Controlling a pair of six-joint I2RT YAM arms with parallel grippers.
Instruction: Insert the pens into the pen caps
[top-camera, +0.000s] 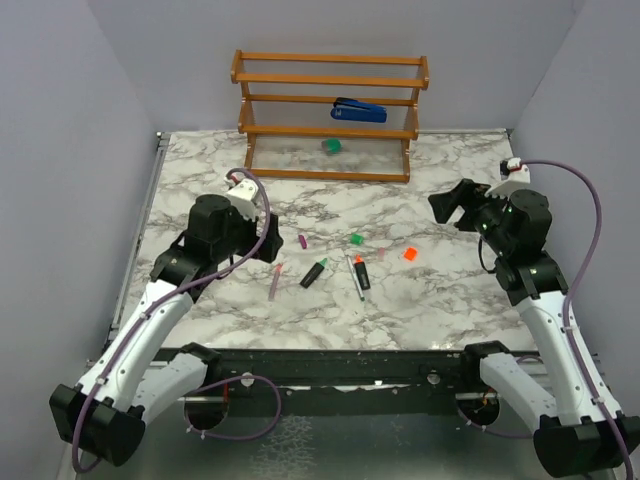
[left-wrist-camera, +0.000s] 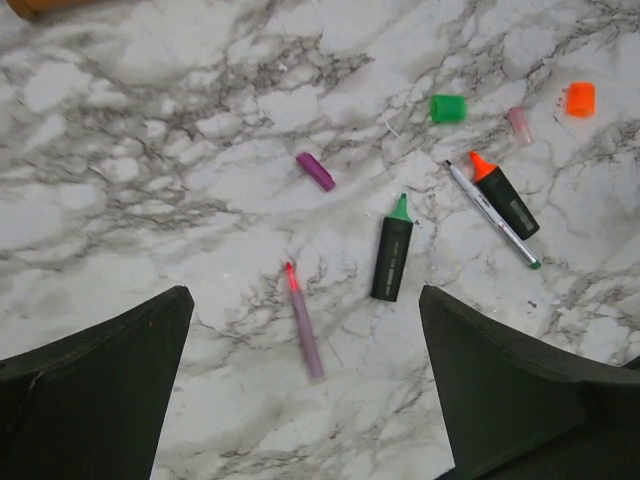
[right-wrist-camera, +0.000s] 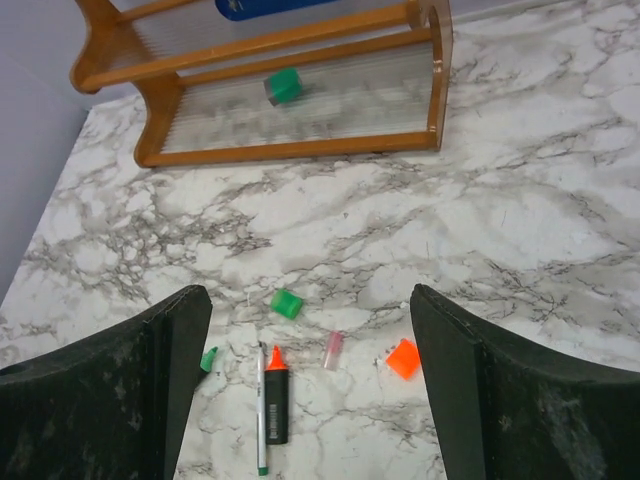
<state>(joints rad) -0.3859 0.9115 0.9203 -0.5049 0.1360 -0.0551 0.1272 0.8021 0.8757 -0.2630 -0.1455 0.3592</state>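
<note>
The left arm (top-camera: 150, 320) and the right arm (top-camera: 548, 335) both have smooth white link shells and black, rounded joint housings. Each arm ends in a black base block (top-camera: 95, 420). A thin lilac cable (top-camera: 598, 215) runs along each arm and forms a loop near the wrist, where a small white camera box (top-camera: 243, 190) sits. The left gripper (left-wrist-camera: 305, 290) and the right gripper (right-wrist-camera: 308, 290) each have two matte black, wedge-shaped fingers (right-wrist-camera: 100, 400). The fingers of the right one show pale grey scuffs.
</note>
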